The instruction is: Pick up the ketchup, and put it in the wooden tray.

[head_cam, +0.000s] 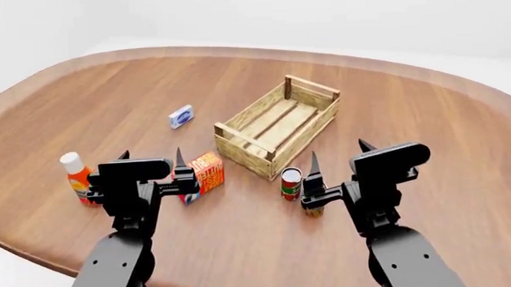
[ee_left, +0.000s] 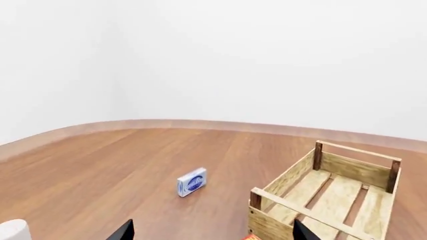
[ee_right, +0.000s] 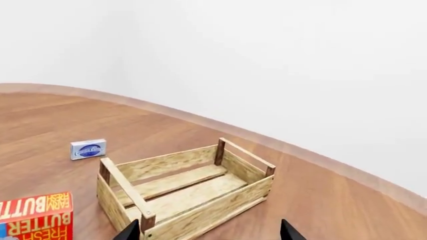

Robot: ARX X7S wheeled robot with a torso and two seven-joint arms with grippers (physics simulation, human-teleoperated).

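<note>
**Hovering above the surface, both tools empty and the ketchup untouched**

Hanging nearest the robot, the left tool (head_cam: 151,161) and right tool (head_cam: 337,155) sit raised over the wooden surface (head_cam: 424,112), each with its fingers spread apart and nothing between them; that looks like a ready pose, high enough to clear the upright items. The ketchup (head_cam: 76,178) stands upright just outside the left tool, toward the surface's near-left edge, partly hidden by that arm's wrist; only its white cap (ee_left: 13,230) peeks into the left wrist view. Judging by this, the left arm is the natural one to take it, needing a sideways shift and a descent.

Just beyond the left tool stands the butter box (head_cam: 202,176), and beside the right tool a small red-labelled can (head_cam: 291,182), both close to the wooden tray (head_cam: 238,136). That tray lies empty, well apart from the bottle. Farther off rests a small blue-and-white box (head_cam: 180,116).
</note>
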